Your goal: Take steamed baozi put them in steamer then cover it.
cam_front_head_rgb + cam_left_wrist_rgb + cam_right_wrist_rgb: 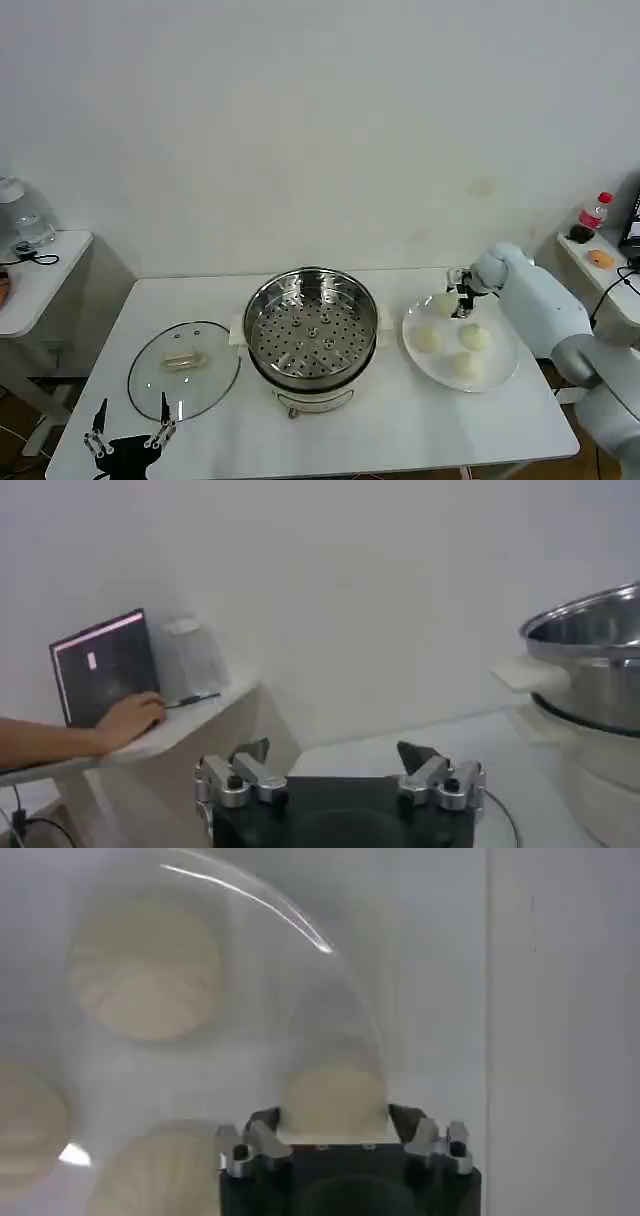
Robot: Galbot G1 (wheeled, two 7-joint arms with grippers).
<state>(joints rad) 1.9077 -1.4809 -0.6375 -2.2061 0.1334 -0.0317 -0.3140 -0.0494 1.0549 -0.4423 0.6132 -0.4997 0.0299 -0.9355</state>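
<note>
The steel steamer (311,277) stands uncovered in the middle of the white table, its perforated tray bare. Its glass cover (184,368) lies flat on the table to its left. Several steamed baozi lie on a white plate (505,372) to its right. My right gripper (458,297) is down at the plate's far left side. It is open, and its fingers straddle one baozi (335,1093) that still rests on the plate. Three other baozi lie nearer the front. My left gripper (132,416) hangs open and idle near the table's front left corner, by the cover.
A side table (45,265) with a kettle stands at the left, where a person's hand rests at a laptop (100,665). A shelf at the right holds a red-capped bottle (594,211). From the left wrist the steamer's wall (590,665) shows close by.
</note>
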